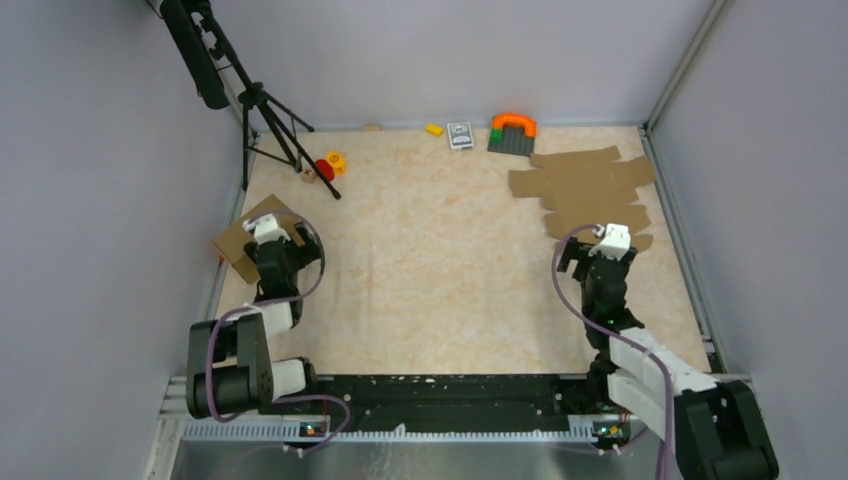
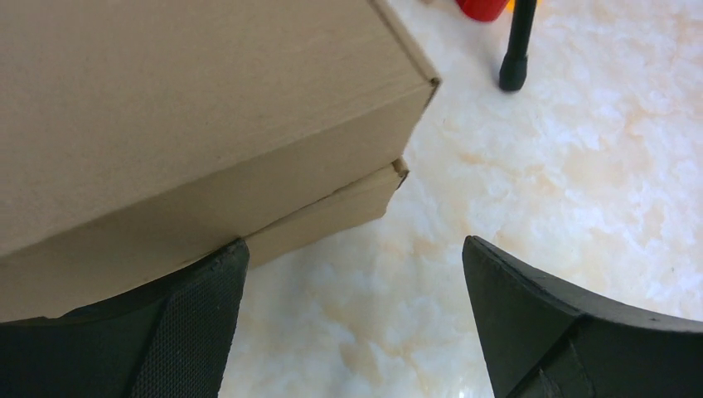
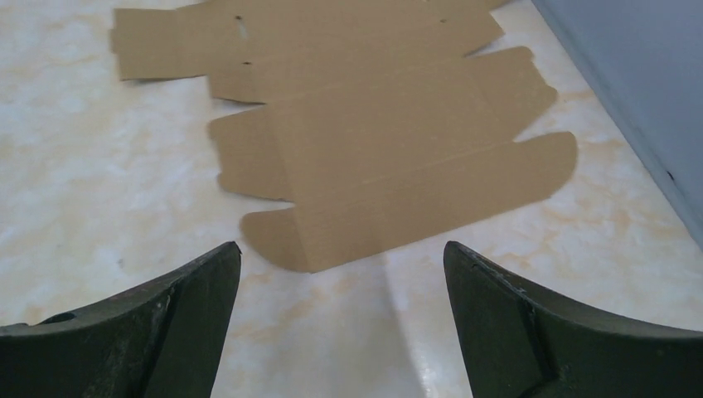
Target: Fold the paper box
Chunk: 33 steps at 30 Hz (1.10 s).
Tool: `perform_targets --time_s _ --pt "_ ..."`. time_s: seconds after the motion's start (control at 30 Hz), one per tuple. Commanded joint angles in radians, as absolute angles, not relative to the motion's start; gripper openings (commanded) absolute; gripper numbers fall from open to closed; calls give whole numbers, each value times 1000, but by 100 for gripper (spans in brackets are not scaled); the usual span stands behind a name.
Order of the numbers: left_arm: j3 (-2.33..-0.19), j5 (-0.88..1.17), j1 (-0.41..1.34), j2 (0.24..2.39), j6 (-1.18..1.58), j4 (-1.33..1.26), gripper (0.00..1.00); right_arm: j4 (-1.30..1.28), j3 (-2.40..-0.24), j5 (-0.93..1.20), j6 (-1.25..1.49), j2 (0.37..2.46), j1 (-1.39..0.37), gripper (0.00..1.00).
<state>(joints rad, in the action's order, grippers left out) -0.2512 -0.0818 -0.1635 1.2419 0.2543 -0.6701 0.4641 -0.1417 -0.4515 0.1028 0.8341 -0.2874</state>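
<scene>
Shut paper box (image 2: pixel 166 99) (contents hidden); left end effector (image 2: pixel 352 245), right end effector (image 3: pixel 340 245) agape

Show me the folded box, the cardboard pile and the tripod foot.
folded box (image 2: pixel 166 108): left wrist view, top panel.
cardboard pile (image 3: pixel 398 141): right wrist view, nearest sheet.
tripod foot (image 2: pixel 514 73): left wrist view, rubber tip.

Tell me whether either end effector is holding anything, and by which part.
Nothing is held. The left end effector is open beside the folded paper box; the right end effector is open near the pile of flat cardboard sheets.
</scene>
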Motion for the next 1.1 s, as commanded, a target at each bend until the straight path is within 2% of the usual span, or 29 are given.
perform_targets --time_s 0.0,0.3,0.37,0.43,0.63,0.67,0.7,1.07 --pt "-302 -90 -161 1313 187 -898 98 816 -112 -372 75 954 -157 90" --pt "-318 -43 -122 1441 103 -1004 99 1275 -129 -404 -8 1412 -136 88" --pt "-305 -33 -121 1439 108 -1009 99 1467 -95 -396 -32 1496 -132 88" --pt "-296 -31 -120 1453 96 -1052 99 1322 -113 -347 -15 1442 -126 87" --pt "-286 -5 -105 1445 68 -1052 99 1305 -147 -267 -31 1463 -103 81" --pt "-284 -5 -103 1444 64 -1057 99 1288 -150 -276 -25 1459 -104 92" --pt "-275 18 -102 1444 61 -1071 99 1280 -156 -300 -15 1458 -104 96" --pt "-331 53 -99 1454 45 -983 99 1268 -163 -316 -8 1461 -103 98"
